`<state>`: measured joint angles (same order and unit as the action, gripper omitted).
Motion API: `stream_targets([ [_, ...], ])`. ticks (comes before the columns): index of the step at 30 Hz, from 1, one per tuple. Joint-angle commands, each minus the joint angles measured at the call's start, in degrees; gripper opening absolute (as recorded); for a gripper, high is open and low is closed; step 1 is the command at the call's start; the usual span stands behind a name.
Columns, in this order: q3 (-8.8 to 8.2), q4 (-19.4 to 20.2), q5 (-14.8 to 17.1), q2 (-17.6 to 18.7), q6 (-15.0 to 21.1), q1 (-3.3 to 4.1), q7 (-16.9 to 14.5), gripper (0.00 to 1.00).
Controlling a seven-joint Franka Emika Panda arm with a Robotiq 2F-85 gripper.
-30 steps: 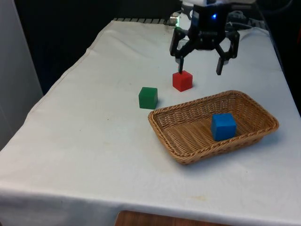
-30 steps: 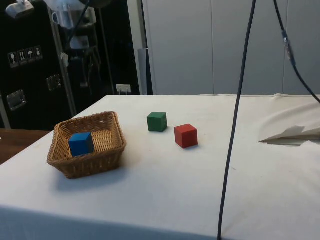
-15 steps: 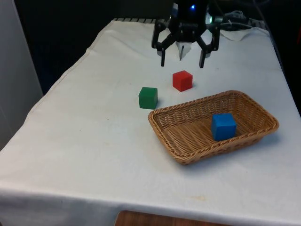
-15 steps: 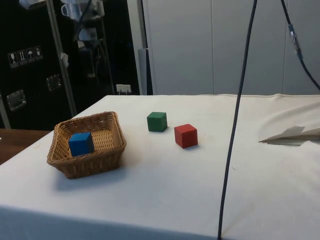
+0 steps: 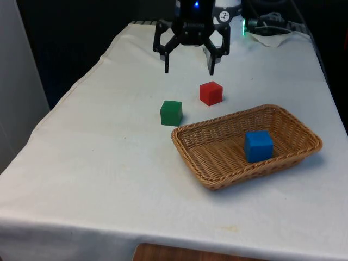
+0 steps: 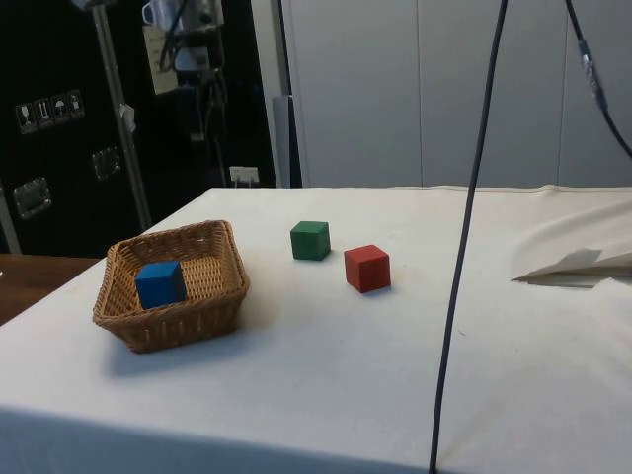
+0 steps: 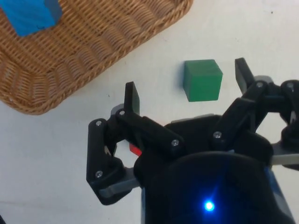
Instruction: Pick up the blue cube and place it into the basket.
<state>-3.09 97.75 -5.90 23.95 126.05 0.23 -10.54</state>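
In the front view, the oblong woven wicker basket (image 5: 215,163) sat on the white tablecloth (image 5: 98,163), and everything else can be placed from it. The small blue wooden cube (image 5: 258,145) lay inside the basket, resting on the woven floor toward the front view's right half, a little apart from the rim. The small green cube (image 5: 171,112) stood on the cloth just beyond the basket's corner at the front view's left, near it but not touching. The small red cube (image 5: 211,93) stood farther back from the basket's far rim, apart from the green cube. The black two-finger gripper (image 5: 188,66) hung high above the table, near the basket's end of it, with its fingers spread wide and nothing between them.

In the side view, the basket (image 6: 128,318) stood near the table's edge, the blue cube (image 6: 160,283) inside it, close to the wall on the basket's nearer side. The green cube (image 6: 310,240) sat on the cloth beyond the basket's corner, and the red cube (image 6: 367,268) was farther from the basket than the green one. A dark cable (image 6: 464,247) hung down in front of the table, well clear of the basket.

In the wrist view, the gripper (image 7: 187,91) was parted and held nothing. The basket (image 7: 93,51) lay below it with the blue cube (image 7: 30,14) in it, and the green cube (image 7: 202,80) stood on the cloth just outside the basket's rim, between the two fingers (image 7: 132,98).
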Motion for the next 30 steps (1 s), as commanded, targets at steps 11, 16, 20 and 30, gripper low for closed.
stream_targets([
  [11, -0.63, 2.7, 0.4, -1.8, 0.9, 0.0, 1.0, 1.0],
  [16, -0.69, 4.0, 0.2, -2.8, 0.9, 0.17, 3.1, 1.0],
  [20, -0.69, 4.3, 0.2, -2.9, 0.9, 0.23, 4.1, 1.0],
  [30, -0.74, 4.4, 0.1, -2.7, 0.6, 0.23, 7.8, 1.0],
])
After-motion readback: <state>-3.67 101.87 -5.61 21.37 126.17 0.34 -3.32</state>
